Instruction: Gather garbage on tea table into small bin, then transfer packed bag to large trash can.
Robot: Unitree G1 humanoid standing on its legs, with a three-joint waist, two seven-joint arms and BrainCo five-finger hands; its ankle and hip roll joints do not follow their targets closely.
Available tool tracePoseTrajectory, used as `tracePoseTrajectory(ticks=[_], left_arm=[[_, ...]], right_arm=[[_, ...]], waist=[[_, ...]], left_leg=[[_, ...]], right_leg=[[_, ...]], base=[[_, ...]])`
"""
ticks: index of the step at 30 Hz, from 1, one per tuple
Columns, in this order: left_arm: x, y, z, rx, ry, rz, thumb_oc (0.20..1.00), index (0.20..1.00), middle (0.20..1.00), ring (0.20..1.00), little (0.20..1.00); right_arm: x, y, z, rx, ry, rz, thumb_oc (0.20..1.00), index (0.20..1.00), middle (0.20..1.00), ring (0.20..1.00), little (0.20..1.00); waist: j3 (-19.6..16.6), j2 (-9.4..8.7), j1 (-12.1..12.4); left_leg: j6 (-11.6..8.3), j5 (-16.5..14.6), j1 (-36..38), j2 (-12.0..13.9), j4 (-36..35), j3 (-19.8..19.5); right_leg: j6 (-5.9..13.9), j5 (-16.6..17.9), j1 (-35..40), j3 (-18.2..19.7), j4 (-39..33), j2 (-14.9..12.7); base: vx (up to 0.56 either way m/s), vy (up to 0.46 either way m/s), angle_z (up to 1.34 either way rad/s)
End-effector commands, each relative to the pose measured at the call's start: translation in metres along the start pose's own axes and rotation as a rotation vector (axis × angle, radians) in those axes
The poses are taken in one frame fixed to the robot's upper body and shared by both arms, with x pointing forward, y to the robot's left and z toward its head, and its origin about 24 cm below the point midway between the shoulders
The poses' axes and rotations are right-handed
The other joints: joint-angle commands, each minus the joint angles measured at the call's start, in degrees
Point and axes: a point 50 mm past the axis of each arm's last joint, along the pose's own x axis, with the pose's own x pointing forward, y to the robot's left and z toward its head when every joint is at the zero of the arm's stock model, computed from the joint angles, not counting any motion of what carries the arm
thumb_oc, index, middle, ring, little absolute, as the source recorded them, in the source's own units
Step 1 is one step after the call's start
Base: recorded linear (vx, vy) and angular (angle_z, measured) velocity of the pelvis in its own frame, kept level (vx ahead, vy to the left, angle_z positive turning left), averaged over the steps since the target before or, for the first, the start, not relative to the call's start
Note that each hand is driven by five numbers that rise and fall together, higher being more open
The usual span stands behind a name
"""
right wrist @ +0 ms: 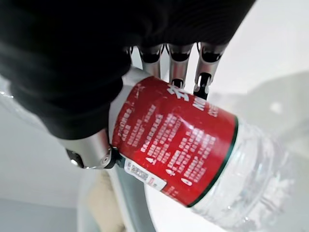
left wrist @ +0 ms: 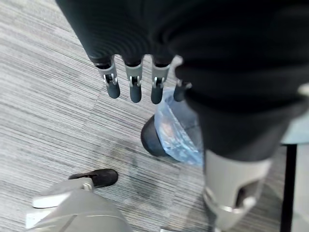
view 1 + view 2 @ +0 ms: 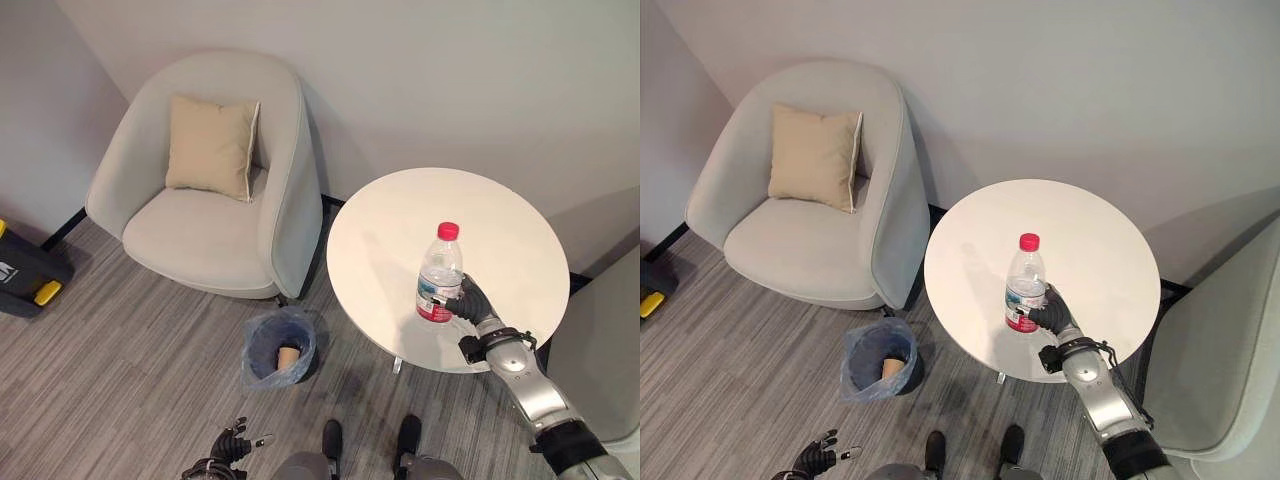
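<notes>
1. Nearest to me, my left hand [image 3: 232, 447] hangs low over the grey carpet, well away from the table. In its wrist view the fingers [image 2: 135, 87] point down, straight and relaxed, holding nothing.

2. A little further out, on the floor between the armchair and the table, stands the small bin [image 3: 277, 348] with its blue liner. A brown paper cup [image 3: 288, 357] already lies inside it. The bin sits to the left of the table's edge and lower than the tabletop.

3. Next comes my right hand [image 3: 472, 301], reaching in over the near rim of the round white tea table [image 3: 380, 235]. Its fingers [image 1: 204, 79] and thumb are wrapped round the red label of the plastic bottle [image 3: 440, 272], so I read this as a firm grasp on the bottle's lower half.

4. The bottle is upright, red cap up, long axis vertical. It is just beyond the right hand, near the table's front, slightly left of centre. I cannot tell whether its base is touching the surface or just clear of it.

5. The relation that matters: the bin lies down and to the left of the held bottle, past the table's near-left edge. I judge the right arm must carry it, lifting clear of the rim first.

6. Farthest back is the armchair [image 3: 220, 235] with its tan cushion [image 3: 209, 146] by the wall.
</notes>
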Motion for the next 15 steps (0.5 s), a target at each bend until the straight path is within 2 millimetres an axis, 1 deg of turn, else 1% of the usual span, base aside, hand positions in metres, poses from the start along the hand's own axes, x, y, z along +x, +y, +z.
tracePoseTrajectory(ticks=[1, 3, 4, 5, 6, 7, 10, 11, 12, 13, 15], left_arm=[[0.002, 0.009, 0.008, 0.043, -0.021, 0.017, 1.0, 1.0, 1.0, 1.0, 1.0], [0.002, 0.009, 0.008, 0.043, -0.021, 0.017, 1.0, 1.0, 1.0, 1.0, 1.0], [0.004, 0.006, 0.015, 0.034, -0.045, 0.009, 1.0, 1.0, 1.0, 1.0, 1.0], [0.005, 0.005, 0.018, 0.03, -0.054, 0.01, 1.0, 1.0, 1.0, 1.0, 1.0], [0.006, 0.004, 0.02, 0.029, -0.058, 0.01, 1.0, 1.0, 1.0, 1.0, 1.0], [0.006, 0.004, 0.02, 0.029, -0.059, 0.01, 1.0, 1.0, 1.0, 1.0, 1.0], [0.007, 0.004, 0.03, 0.004, -0.094, 0.027, 1.0, 1.0, 1.0, 1.0, 1.0], [0.007, 0.003, 0.029, 0.005, -0.09, 0.023, 1.0, 1.0, 1.0, 1.0, 1.0], [0.007, 0.003, 0.029, 0.005, -0.09, 0.023, 1.0, 1.0, 1.0, 1.0, 1.0], [0.007, 0.003, 0.027, 0.001, -0.081, 0.026, 1.0, 1.0, 1.0, 1.0, 1.0], [0.007, 0.003, 0.026, 0.003, -0.075, 0.026, 1.0, 1.0, 1.0, 1.0, 1.0]], right_arm=[[-0.001, -0.008, 0.033, 0.022, -0.194, -0.003, 0.2, 0.2, 0.2, 0.2, 0.2], [-0.001, -0.009, 0.033, 0.022, -0.193, -0.003, 0.2, 0.2, 0.2, 0.2, 0.2], [-0.005, -0.013, 0.031, -0.012, -0.19, -0.012, 0.2, 0.2, 0.2, 0.2, 0.2], [-0.005, -0.015, 0.029, -0.036, -0.184, -0.021, 0.2, 0.2, 0.2, 0.2, 0.2], [-0.005, -0.015, 0.028, -0.039, -0.181, -0.022, 0.2, 0.2, 0.2, 0.2, 0.2], [-0.005, -0.015, 0.029, -0.039, -0.181, -0.022, 0.2, 0.2, 0.2, 0.2, 0.2], [-0.001, -0.014, 0.03, -0.021, -0.18, -0.034, 0.2, 0.2, 0.2, 0.2, 0.2], [0.001, -0.012, 0.026, 0.008, -0.16, -0.038, 0.2, 0.2, 0.2, 0.2, 0.2], [0.001, -0.011, 0.026, 0.009, -0.16, -0.038, 0.2, 0.2, 0.2, 0.2, 0.2], [0.001, -0.012, 0.024, 0.03, -0.147, -0.055, 0.2, 0.2, 0.2, 0.2, 0.2], [0.0, -0.013, 0.022, 0.032, -0.136, -0.06, 0.2, 0.2, 0.2, 0.2, 0.2]], waist=[[-2.37, -3.18, 0.45], [-2.46, -3.17, 0.29], [-1.52, -3.59, 0.25], [-1.13, -3.93, 0.05], [-1.09, -4.03, -0.09], [-1.32, -4.04, -0.22], [-0.74, -4.2, -0.06], [-0.87, -3.9, -0.04], [-0.87, -3.9, -0.07], [-0.82, -3.81, -0.27], [-0.97, -3.61, -0.31]], left_leg=[[-4.13, -3.67, -3.11, 1.21, 4.82, 0.04], [-4.14, -3.77, -3.37, 1.19, 5.09, -0.15], [-4.73, -3.33, -6.26, 1.51, 7.84, 0.54], [-4.52, -3.4, -7.97, 2.27, 9.46, 2.48], [-4.31, -3.38, -8.39, 2.6, 9.89, 3.79], [-4.24, -3.17, -8.75, 2.51, 9.84, 3.68], [-3.65, -3.31, -10.03, 4.01, 11.56, 9.69], [-3.92, -4.55, -9.21, 4.94, 11.38, 12.43], [-3.91, -4.57, -9.23, 4.95, 11.4, 12.42], [-3.78, -4.71, -9.38, 5.79, 11.71, 15.99], [-3.62, -4.86, -8.92, 5.85, 11.02, 16.64]], right_leg=[[2.95, -11.78, 2.76, 1.03, 3.65, -2.67], [2.94, -11.81, 2.7, 0.85, 3.66, -2.68], [2.59, -12.18, 2.5, -0.89, 3.73, -3.12], [2.49, -12.35, 2.65, -2.94, 3.61, -3.46], [2.53, -12.2, 2.7, -3.65, 3.36, -3.64], [2.56, -12.03, 2.42, -3.78, 3.3, -3.7], [2.66, -11.61, 2.68, -7.08, 2.54, -4.44], [2.98, -12.36, 3.38, -8.0, 2.15, -4.51], [2.99, -12.33, 3.39, -8.02, 2.13, -4.5], [3.19, -12.16, 3.67, -10.07, 2.13, -5.31], [3.26, -12.14, 3.69, -10.57, 2.37, -5.49]], base=[[-0.07, -0.049, 0.29], [-0.08, -0.033, 0.51], [-0.17, -0.064, 0.84], [-0.19, -0.06, 1.11], [-0.08, -0.02, 1.41], [-0.03, 0.007, 1.15], [0.0, 0.049, 0.53], [0.08, 0.076, 0.5], [0.14, 0.169, 0.94], [0.04, 0.112, 0.84], [0.08, 0.151, 0.61]])
